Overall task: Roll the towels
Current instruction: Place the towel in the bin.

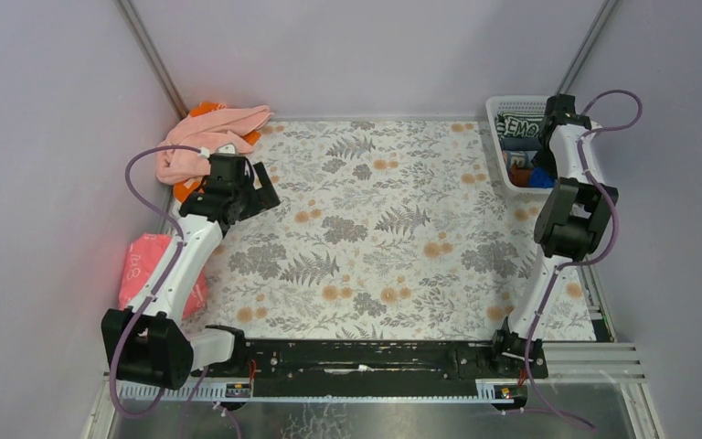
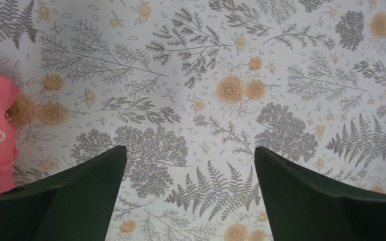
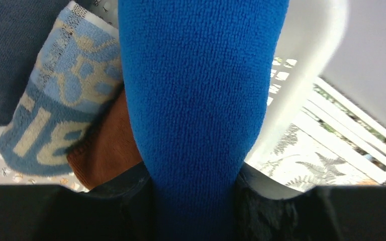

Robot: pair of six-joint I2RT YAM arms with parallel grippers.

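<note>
towel (image 3: 201, 100), royal blue, pinched between right fingers (image 3: 55, 216)

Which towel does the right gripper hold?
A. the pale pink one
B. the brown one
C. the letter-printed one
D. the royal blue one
D: the royal blue towel sticks out of the right gripper; the brown towel and the letter-printed towel lie beside it, ungripped.

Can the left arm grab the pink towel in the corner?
Probably yes: the pale pink terry towel lies right beside the left arm, whose jaws stand open and empty; nothing seems to block the way.
</note>
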